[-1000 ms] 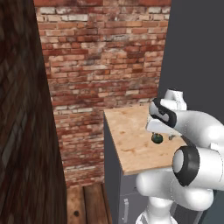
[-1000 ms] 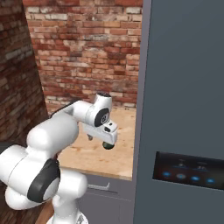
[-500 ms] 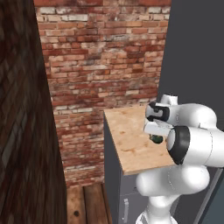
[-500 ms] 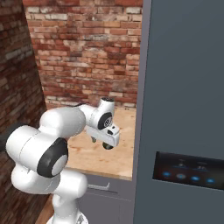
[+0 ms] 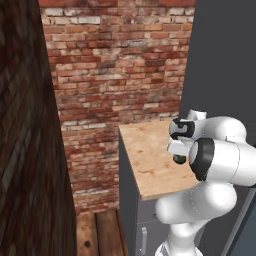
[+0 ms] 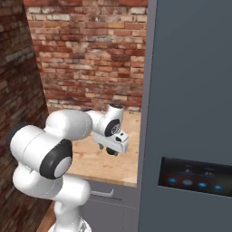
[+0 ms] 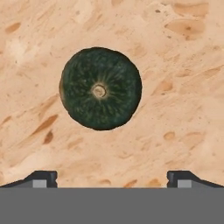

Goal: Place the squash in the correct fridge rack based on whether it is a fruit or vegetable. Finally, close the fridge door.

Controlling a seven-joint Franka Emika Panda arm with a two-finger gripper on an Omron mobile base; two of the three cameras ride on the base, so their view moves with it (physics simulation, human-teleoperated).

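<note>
My gripper is spread wide: in the hand view its two fingertips sit far apart at the bottom corners, and nothing lies between them or touches them. It holds nothing. The squash lies on the counter straight below the camera, seen from the top, with its pale stem scar at the centre and its dark green skin faintly ribbed. It is clear of both tips, slightly to the left of the midline between them.

From the left base view I see the gripper pointing down over the counter, and the squash shows as a small dark ball just under it, toward the counter's right edge, near the grey fridge. How much air separates the tips from the squash I cannot tell from here.

From the right base view the gripper hangs over the counter near its right edge, just beside the fridge; the dark spot under it may be the squash, but I cannot be sure. That face of the fridge carries a black display panel with blue lights. A brick wall runs behind the counter.
</note>
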